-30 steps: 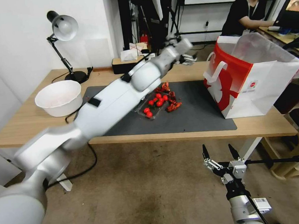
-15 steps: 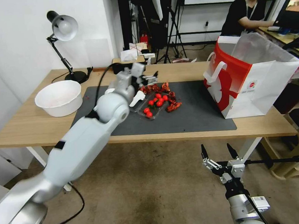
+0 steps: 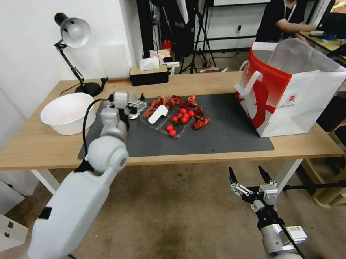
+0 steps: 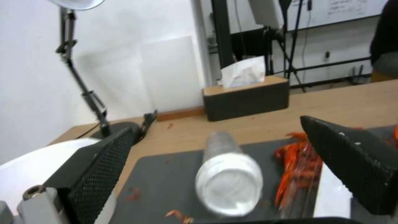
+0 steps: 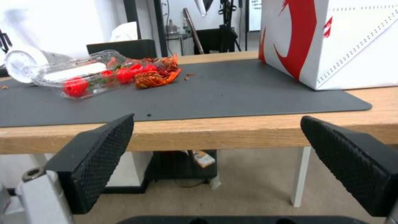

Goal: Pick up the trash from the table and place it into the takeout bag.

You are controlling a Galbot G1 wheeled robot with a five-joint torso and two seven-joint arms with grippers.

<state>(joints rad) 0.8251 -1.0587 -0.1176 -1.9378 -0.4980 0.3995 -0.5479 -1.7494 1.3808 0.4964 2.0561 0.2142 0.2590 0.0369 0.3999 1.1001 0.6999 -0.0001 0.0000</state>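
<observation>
Light-wood bench (image 3: pixel 36 149) on white legs runs across the head view, with a dark grey mat (image 3: pixel 220 134) over its middle. At the right end of the mat stands the takeout bag (image 3: pixel 297 93), white paper with red side panels, white flat handles and a small red round logo, upright with its mouth open. A large white bowl (image 3: pixel 67 113) sits on the bare wood off the mat's left edge, and a desk lamp (image 3: pixel 75 53) and a dark tissue box (image 3: pixel 148 75) stand along the far side. The left arm reaches over the bench's front edge to the mat's far-left corner; its left end effector (image 3: pixel 135 105) is spread wide, holding nothing, and in the left wrist view a clear cup (image 4: pixel 229 177) with a white lid lies on its side on the mat between the two fingers, touching neither. Just beside the cup lies a clear tray of cherry tomatoes (image 3: pixel 176 121), ringed by red crayfish shells (image 3: pixel 200 123). The right end effector (image 3: pixel 248 176) hangs below and in front of the bench edge, fingers wide apart and empty.
</observation>
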